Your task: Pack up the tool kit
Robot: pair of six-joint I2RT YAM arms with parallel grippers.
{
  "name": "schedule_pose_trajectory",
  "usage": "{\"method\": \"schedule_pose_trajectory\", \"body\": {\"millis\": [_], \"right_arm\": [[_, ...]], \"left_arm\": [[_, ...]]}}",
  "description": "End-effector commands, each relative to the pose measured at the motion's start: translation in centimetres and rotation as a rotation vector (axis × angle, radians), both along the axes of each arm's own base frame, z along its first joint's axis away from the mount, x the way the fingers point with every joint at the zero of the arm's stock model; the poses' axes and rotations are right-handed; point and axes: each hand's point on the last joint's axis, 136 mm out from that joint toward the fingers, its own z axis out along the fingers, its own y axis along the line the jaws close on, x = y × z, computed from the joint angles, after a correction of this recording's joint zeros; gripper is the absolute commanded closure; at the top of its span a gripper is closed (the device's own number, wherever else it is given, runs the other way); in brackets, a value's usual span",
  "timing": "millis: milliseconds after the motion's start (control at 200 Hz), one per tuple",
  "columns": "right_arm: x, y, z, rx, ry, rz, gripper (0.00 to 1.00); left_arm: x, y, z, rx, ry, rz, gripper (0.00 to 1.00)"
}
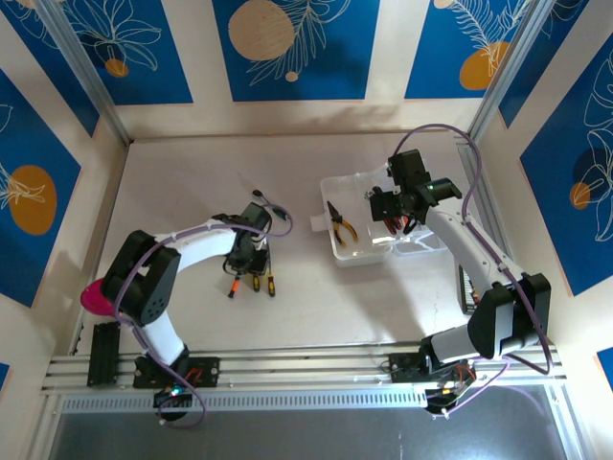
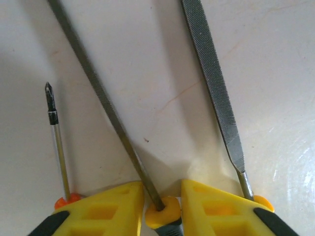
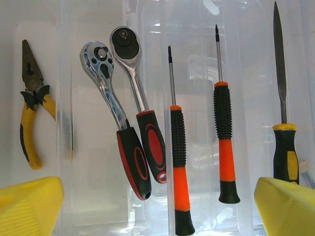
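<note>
So the left gripper (image 2: 162, 196) has its yellow pads (image 2: 113, 206) set narrow, right up against either side of the yellow collar on the thin round needle file with the yellow-and-black handle (image 2: 98, 93). Looks like a pinch on it, though I can't tell how firm. My worry: it's grabbing a rounded handle right at the collar, so the long steel shaft could swing, or the whole thing could roll out once it leaves the pale tabletop (image 2: 147, 44). Also, the small orange-handled Phillips screwdriver (image 2: 58, 147) and the flat tapered metal file (image 2: 216, 93) lie just beside the fingers, so a sloppy lift could drag one along or flick it away. Across the table, the right gripper (image 3: 157, 206) hangs wide open and empty above the clear rectangular plastic case (image 1: 337, 251), which already holds the yellow-handled pliers (image 3: 30, 93), two red-and-black ratchet wrenches (image 3: 133, 147) and more. If it sits parked there, the left arm carrying the file over could bump it.
</note>
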Motion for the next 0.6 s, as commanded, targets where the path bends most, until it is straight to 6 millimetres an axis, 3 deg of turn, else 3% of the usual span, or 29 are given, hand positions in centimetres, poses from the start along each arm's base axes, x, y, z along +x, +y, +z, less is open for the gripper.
{"method": "schedule_pose_trajectory", "body": {"millis": [0,330,595], "right_arm": [[0.1,0.5,-0.2,0.009,0.006,0.022,0.01],[-0.2,0.4,-0.1,0.011,0.004,0.023,0.01],[-0.5,0.5,0.0,0.018,-0.001,0.026,0.01]], "left_arm": [[-1.0,-0.7,-1.7,0.010,0.049,-0.023,0.80],[-0.3,-1.2,-0.5,-0.006,0.020,-0.036,1.00],[0.8,-1.6,1.8,-0.010,-0.033,-0.067,1.00]]}}
